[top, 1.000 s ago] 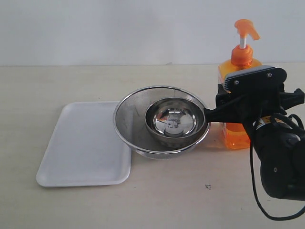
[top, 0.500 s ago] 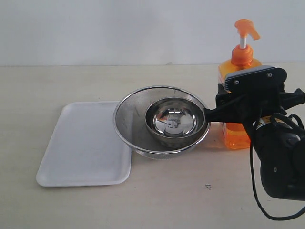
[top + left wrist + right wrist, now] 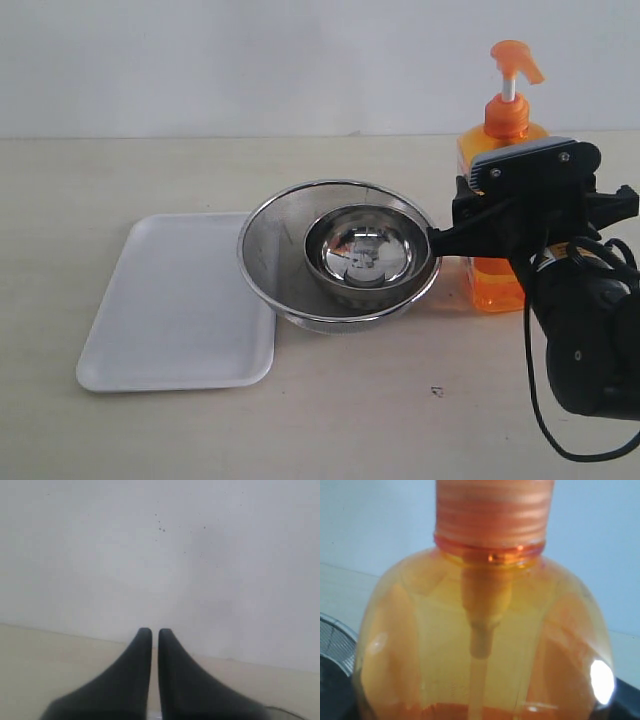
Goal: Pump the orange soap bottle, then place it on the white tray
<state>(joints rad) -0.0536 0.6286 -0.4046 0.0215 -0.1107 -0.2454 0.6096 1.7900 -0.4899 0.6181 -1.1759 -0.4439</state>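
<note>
My left gripper [image 3: 150, 639] is pressed together, holding nothing. My right gripper [image 3: 500, 215] is at the body of the orange soap bottle [image 3: 505, 118], but I cannot tell if it pinches it. The bottle stands upright on the table [image 3: 350, 420] beside the steel bowls [image 3: 270, 262]; the white tray [image 3: 170, 300] lies on their other side.

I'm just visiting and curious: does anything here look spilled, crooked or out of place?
Nothing looks spilled or damaged. The orange soap bottle stands upright. Only oddity: the large steel bowl overlaps the white tray along its right edge.
</note>
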